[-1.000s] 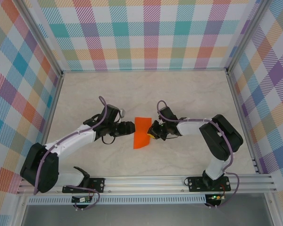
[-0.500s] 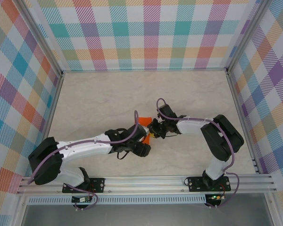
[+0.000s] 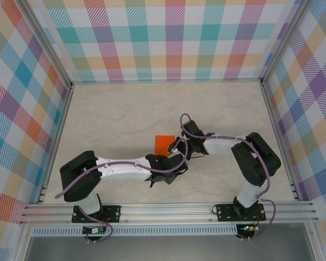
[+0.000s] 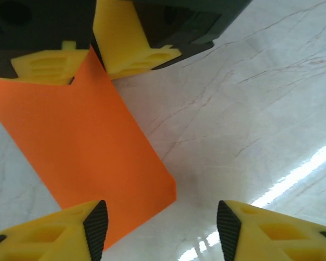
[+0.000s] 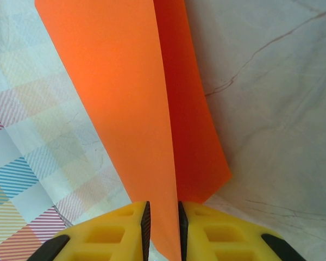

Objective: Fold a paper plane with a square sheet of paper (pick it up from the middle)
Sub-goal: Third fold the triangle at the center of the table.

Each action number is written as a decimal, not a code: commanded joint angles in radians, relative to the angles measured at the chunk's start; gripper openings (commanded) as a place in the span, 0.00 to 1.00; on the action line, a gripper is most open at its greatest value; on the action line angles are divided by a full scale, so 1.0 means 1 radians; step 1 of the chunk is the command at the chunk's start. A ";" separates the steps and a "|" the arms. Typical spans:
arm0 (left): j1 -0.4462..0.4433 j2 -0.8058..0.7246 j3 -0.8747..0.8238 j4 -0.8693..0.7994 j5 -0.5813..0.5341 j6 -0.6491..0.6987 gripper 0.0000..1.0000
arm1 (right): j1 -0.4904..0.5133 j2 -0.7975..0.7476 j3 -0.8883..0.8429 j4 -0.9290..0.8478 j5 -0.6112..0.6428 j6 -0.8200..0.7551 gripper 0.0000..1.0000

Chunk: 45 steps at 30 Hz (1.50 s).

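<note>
The paper plane [image 3: 164, 143], at this stage a folded bright orange sheet with straight edges and one lengthwise fold, sits near the centre of the bench [image 3: 125, 114], between the two wrists. In the right wrist view, the sheet [image 5: 130, 98] shows a lighter upper layer over a darker lower layer. The right gripper [image 5: 162, 227] straddles its near edge, with the jaws part open around the paper. In the left wrist view, the same yellow fingers [image 4: 136, 49] straddle the far end of the sheet [image 4: 87, 157]. The sheet's free corner casts a soft shadow on the surface; whether that corner touches the surface cannot be told. The left gripper [image 4: 160, 231] faces the sheet with its jaws wide apart and nothing held. One pad [image 4: 95, 228] lies just beside the paper's lower edge, and the other stands over bare surface.

The bench is pale, glossy and marble-patterned with thin dark veins. It carries a bright streak of glare and a faint reflection of the walls. The left arm [image 3: 119, 166] reaches across low from the left, and the right arm [image 3: 223, 144] bends in from the right. Pastel plaid walls [image 3: 174, 38] enclose three sides, and an aluminium rail [image 3: 168, 209] runs along the near edge.
</note>
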 commanded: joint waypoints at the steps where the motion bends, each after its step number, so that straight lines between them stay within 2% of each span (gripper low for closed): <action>1: -0.011 0.002 0.019 -0.015 -0.074 0.010 0.46 | 0.001 -0.015 0.025 -0.023 -0.017 -0.018 0.23; 7: -0.011 -0.021 0.011 -0.011 -0.102 0.015 0.17 | 0.002 -0.024 0.023 -0.041 -0.007 -0.024 0.24; 12: -0.011 -0.041 0.001 -0.007 -0.111 0.016 0.01 | 0.000 -0.035 0.024 -0.063 0.005 -0.036 0.25; 16: 0.002 -0.067 0.002 -0.006 -0.071 0.014 0.00 | -0.006 -0.065 0.023 -0.107 0.036 -0.060 0.30; 22: 0.105 -0.144 -0.045 0.053 0.174 -0.021 0.00 | -0.049 -0.144 0.010 -0.207 0.106 -0.111 0.37; 26: 0.171 -0.175 -0.074 0.074 0.291 -0.035 0.00 | -0.073 -0.192 0.004 -0.222 0.122 -0.151 0.39; 29: 0.229 -0.192 -0.101 0.103 0.389 -0.046 0.00 | -0.074 -0.196 0.033 -0.220 0.094 -0.202 0.36; 35: 0.348 -0.209 -0.140 0.143 0.579 -0.052 0.00 | -0.075 -0.159 0.072 -0.171 0.040 -0.234 0.25; 38: 0.392 -0.207 -0.155 0.154 0.642 -0.049 0.00 | -0.070 -0.110 0.113 -0.154 -0.018 -0.259 0.21; 45: 0.466 -0.185 -0.161 0.166 0.727 -0.040 0.00 | -0.066 0.028 0.219 -0.195 -0.047 -0.276 0.18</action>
